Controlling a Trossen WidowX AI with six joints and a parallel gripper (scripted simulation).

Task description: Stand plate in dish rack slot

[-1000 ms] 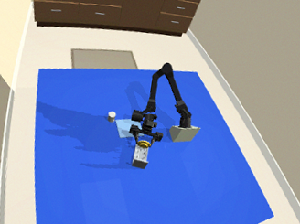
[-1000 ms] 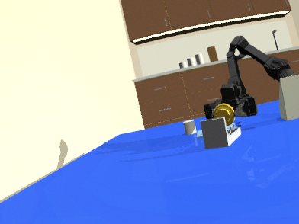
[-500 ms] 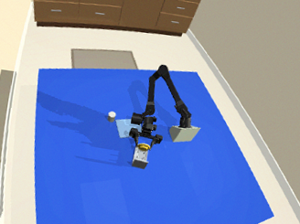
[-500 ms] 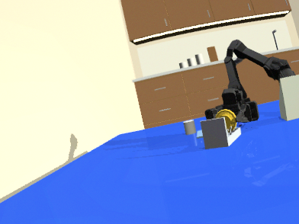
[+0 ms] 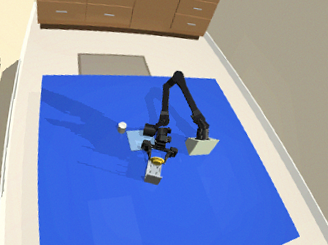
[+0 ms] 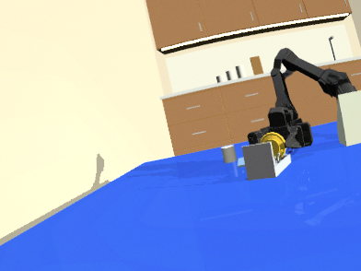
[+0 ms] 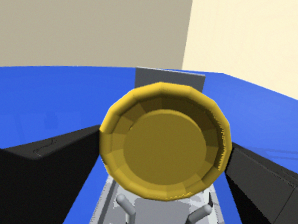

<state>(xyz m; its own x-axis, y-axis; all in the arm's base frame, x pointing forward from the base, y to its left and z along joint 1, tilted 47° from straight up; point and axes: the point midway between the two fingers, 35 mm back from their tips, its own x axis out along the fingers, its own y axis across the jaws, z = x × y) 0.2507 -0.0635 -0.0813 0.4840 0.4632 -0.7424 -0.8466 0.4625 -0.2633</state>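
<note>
The yellow plate (image 5: 157, 160) (image 6: 274, 145) (image 7: 165, 147) stands on edge, its round face toward the wrist camera. My gripper (image 5: 158, 158) (image 6: 273, 142) (image 7: 164, 140) is shut on it, one dark finger at each side of the rim. The grey dish rack (image 5: 153, 178) (image 6: 259, 161) (image 7: 170, 77) has a tall end panel beyond the plate. The plate is upright at the rack, low over its floor. In the wrist view two rail pegs show below the plate on the near side. The plate hides its own lower edge's seat, so I cannot tell whether it touches the rack.
A small grey cup with a white top (image 5: 122, 127) (image 6: 228, 155) stands left of the arm. A light blue square (image 5: 135, 140) (image 6: 240, 162) lies between the cup and the gripper. The pale slanted block (image 5: 202, 147) (image 6: 351, 121) is at the arm's base, on the right.
</note>
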